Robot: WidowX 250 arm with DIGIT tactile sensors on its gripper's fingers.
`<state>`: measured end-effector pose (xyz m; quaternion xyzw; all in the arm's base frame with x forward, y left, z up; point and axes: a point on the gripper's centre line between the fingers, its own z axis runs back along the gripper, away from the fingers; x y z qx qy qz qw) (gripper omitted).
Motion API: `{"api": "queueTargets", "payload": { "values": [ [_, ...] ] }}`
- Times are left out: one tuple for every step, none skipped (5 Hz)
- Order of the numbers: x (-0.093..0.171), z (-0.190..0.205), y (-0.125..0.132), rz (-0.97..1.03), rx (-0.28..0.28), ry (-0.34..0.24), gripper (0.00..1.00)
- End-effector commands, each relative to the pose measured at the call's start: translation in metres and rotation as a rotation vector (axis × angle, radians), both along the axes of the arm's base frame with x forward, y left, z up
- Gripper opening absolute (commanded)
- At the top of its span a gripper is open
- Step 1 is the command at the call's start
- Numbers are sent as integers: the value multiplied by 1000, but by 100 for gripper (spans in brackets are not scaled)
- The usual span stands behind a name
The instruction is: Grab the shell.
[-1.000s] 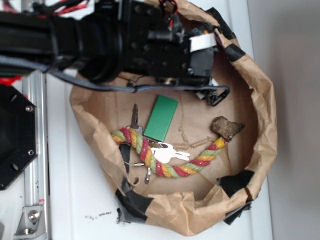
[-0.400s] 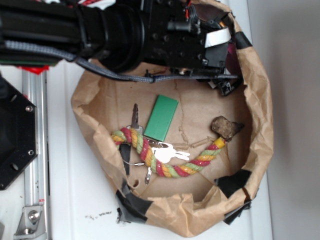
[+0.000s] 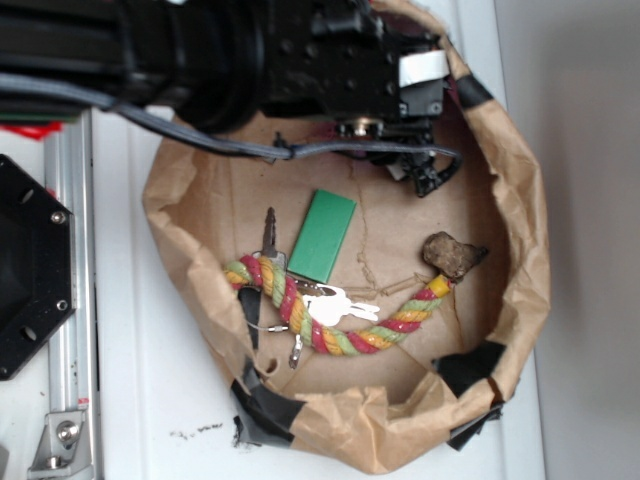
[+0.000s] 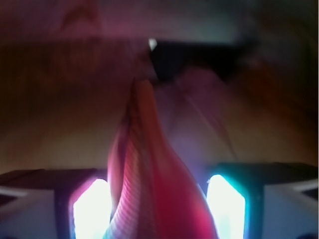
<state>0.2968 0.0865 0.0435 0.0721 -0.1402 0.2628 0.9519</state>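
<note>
The shell (image 4: 149, 169) fills the wrist view: ribbed, tinted red by the light, with its pointed tip aimed away from the camera. It sits between the two glowing pads (image 4: 92, 209) of my gripper (image 4: 159, 201), and both pads press against its sides. From outside, the gripper (image 3: 425, 175) hangs at the far side of the paper bag's floor, and the black arm hides the shell.
The brown paper bag's rim (image 3: 520, 200) walls in the work area. On its floor lie a lumpy dark rock (image 3: 452, 255), a green block (image 3: 323, 236), a striped rope (image 3: 400, 325) and keys (image 3: 335, 303). A metal rail (image 3: 70, 300) runs along the left.
The arm shifted slightly to the right, then came back left a little. The rock, block, rope and keys have not moved.
</note>
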Motion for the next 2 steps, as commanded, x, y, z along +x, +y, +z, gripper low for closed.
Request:
{"api": "queueTargets", "payload": {
  "values": [
    [-10, 97, -10, 46, -107, -96, 0],
    [-15, 132, -25, -48, -187, -56, 0]
  ]
}}
